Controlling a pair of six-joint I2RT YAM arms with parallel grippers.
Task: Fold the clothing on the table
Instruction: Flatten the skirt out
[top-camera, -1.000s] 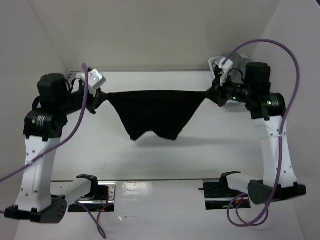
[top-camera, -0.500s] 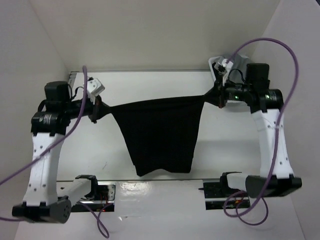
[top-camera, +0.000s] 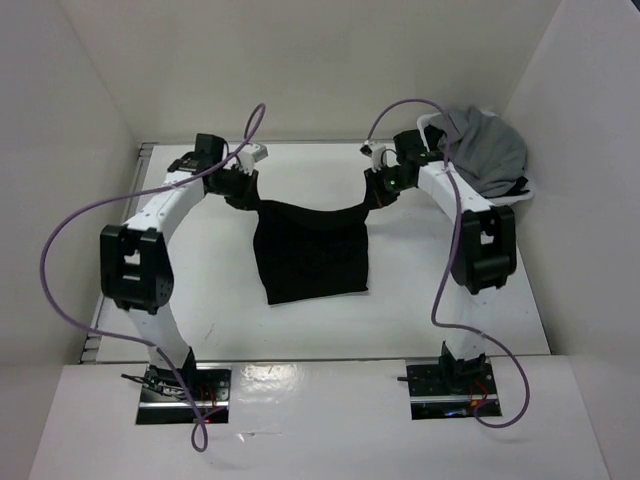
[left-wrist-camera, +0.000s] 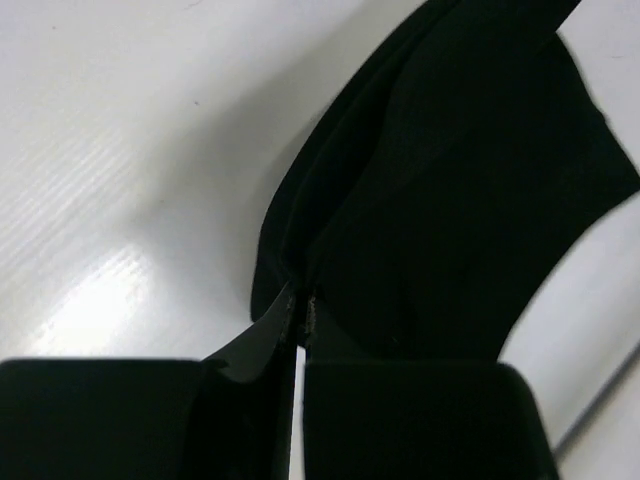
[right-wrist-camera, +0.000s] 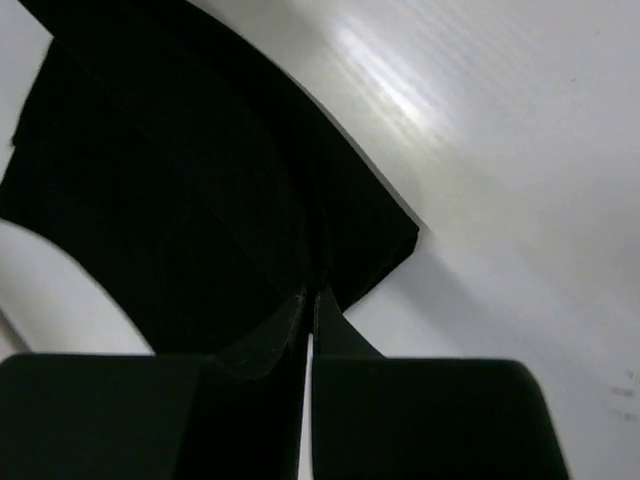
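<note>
The black clothing (top-camera: 310, 255) lies spread on the white table (top-camera: 450, 320), its far edge lifted and sagging between my two grippers. My left gripper (top-camera: 250, 198) is shut on the far left corner of the clothing (left-wrist-camera: 450, 200). My right gripper (top-camera: 375, 195) is shut on the far right corner of the clothing (right-wrist-camera: 180, 200). In both wrist views the fingertips pinch a thin fold of black fabric well above the tabletop. The near hem rests flat on the table.
A grey garment (top-camera: 490, 150) is heaped on a white basket (top-camera: 525, 192) at the back right corner. A metal rail (top-camera: 145, 150) shows at the table's back left. White walls close in on the left, right and far sides.
Both arms have swung out over the table and lowered, carrying the clothing forward. It hung stretched in the air before; now most of it lies flat. The grey garment is now uncovered.
</note>
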